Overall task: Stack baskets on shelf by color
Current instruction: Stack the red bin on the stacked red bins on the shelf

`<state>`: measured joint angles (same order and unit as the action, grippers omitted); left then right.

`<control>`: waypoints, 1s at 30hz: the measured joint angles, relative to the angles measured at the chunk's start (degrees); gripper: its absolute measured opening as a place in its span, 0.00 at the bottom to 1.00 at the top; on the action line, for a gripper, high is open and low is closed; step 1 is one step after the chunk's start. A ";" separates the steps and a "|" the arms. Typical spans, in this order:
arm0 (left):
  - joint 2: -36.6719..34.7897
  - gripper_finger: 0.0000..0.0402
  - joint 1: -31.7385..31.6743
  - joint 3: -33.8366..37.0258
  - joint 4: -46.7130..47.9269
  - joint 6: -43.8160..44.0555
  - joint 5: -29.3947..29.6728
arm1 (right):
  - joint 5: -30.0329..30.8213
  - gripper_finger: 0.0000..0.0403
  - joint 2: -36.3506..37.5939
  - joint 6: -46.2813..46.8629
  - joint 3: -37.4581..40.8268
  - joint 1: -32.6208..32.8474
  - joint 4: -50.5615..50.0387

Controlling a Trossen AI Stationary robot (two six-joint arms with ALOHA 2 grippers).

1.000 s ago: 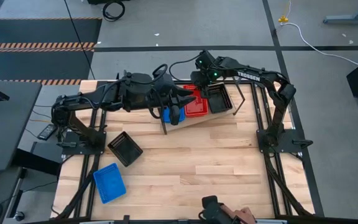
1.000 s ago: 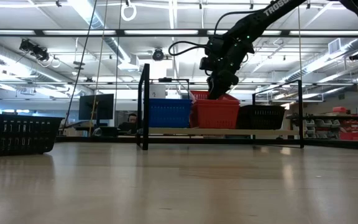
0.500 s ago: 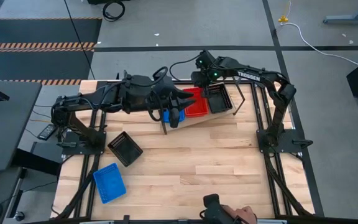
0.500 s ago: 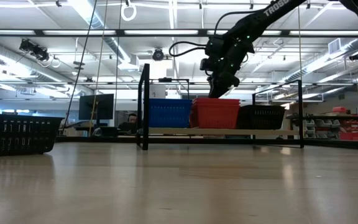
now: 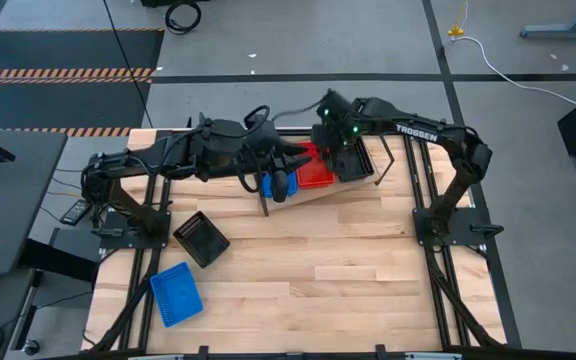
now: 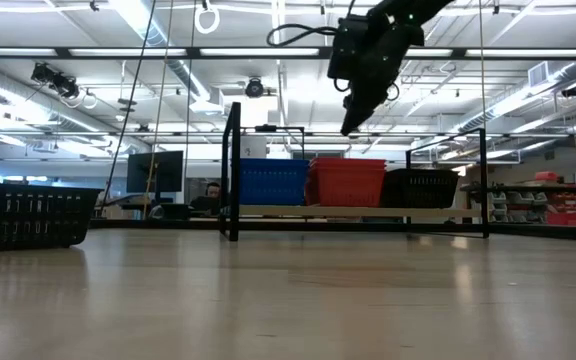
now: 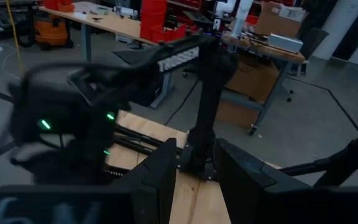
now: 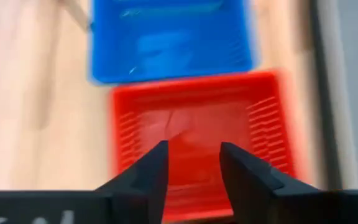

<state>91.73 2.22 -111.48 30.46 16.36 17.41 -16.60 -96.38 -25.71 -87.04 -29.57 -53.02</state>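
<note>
- Baskets sit side by side on the shelf (image 6: 358, 212): blue basket (image 6: 273, 181), red basket (image 6: 348, 181), black basket (image 6: 420, 187).
- We see the right gripper (image 6: 351, 122) up above the red one, jaws a little apart, holding nothing.
- We see the left gripper (image 5: 282, 186) by the shelf's blue end, jaws apart too, we think.
- Two more baskets lie on the bench (image 5: 348, 260): a black one (image 5: 201, 238) and a blue one (image 5: 176, 294).

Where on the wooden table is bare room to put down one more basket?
The tabletop is free in front of the shelf and rightwards of the loose black basket and blue basket. The shelf is crowded with both grippers overhead.
</note>
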 joint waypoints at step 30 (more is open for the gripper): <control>-2.69 0.29 0.41 0.02 2.88 1.33 -0.02 | 6.61 0.44 -0.07 11.96 16.98 9.42 10.51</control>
<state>89.03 2.63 -111.46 33.33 17.69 17.39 -9.99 -96.44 -13.75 -70.06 -20.15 -42.51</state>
